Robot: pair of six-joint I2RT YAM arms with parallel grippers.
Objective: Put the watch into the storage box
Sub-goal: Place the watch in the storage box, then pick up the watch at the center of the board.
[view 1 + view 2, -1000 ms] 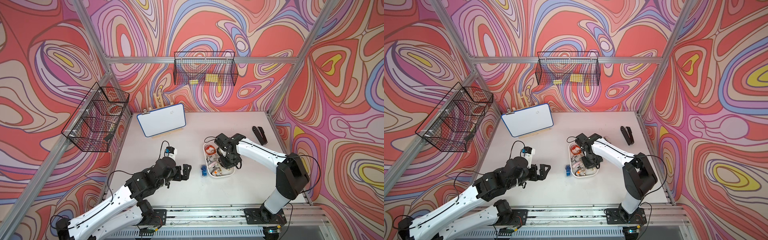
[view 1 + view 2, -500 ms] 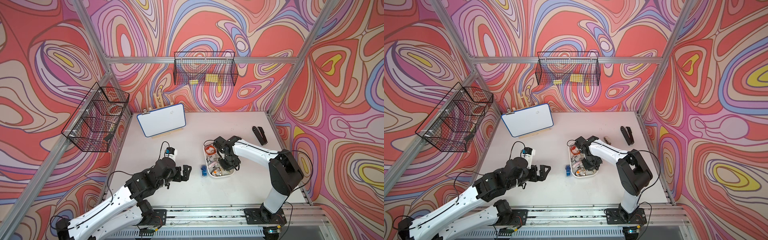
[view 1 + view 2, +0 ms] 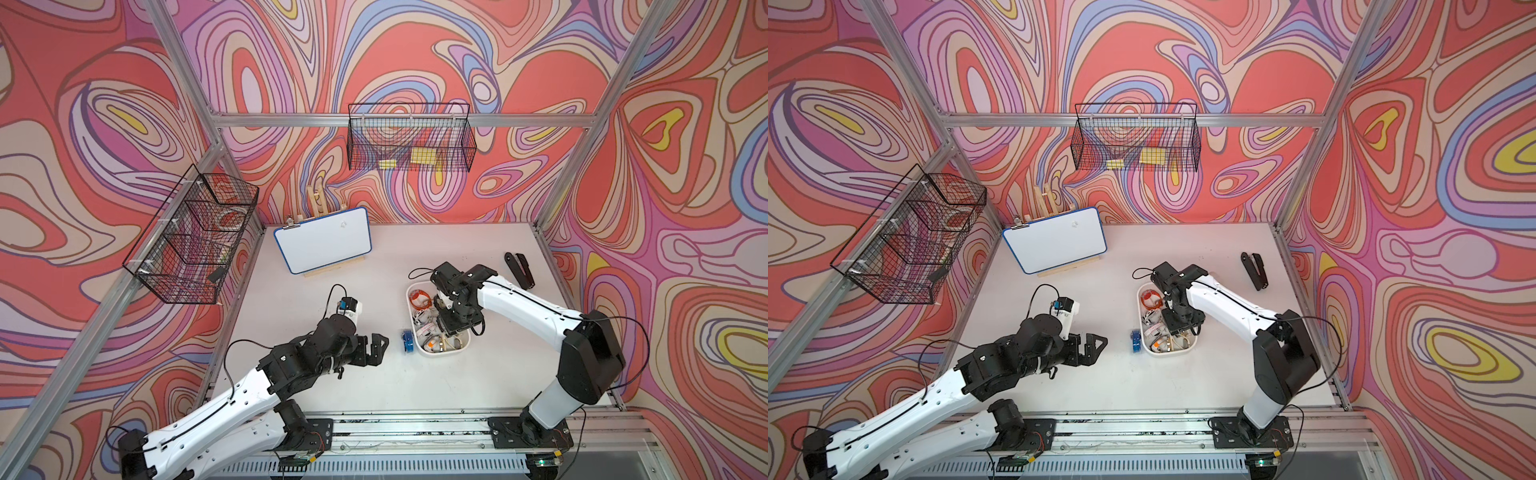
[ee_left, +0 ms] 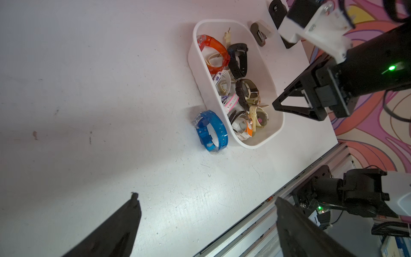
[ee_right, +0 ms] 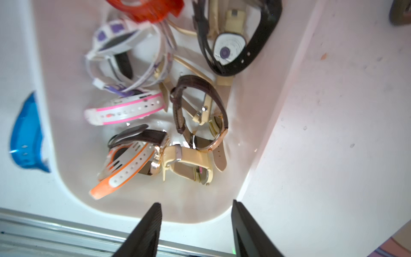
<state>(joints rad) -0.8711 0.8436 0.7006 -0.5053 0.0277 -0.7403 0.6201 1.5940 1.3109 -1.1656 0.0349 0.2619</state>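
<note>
The white storage box sits mid-table and holds several watches, among them an orange one and a brown-strapped one. A blue watch lies on the table just outside the box's wall. My right gripper hovers over the near end of the box, open, with nothing between its fingers. My left gripper is wide open and empty above the table, left of the blue watch.
A whiteboard leans at the back left. A black stapler lies at the right edge. Black wire baskets hang on the back wall and left wall. A metal rail runs along the table's front.
My right gripper was shut over the box and now stands open, having risen slightly. The left arm has moved slightly down and toward the blue watch, which has not moved.
</note>
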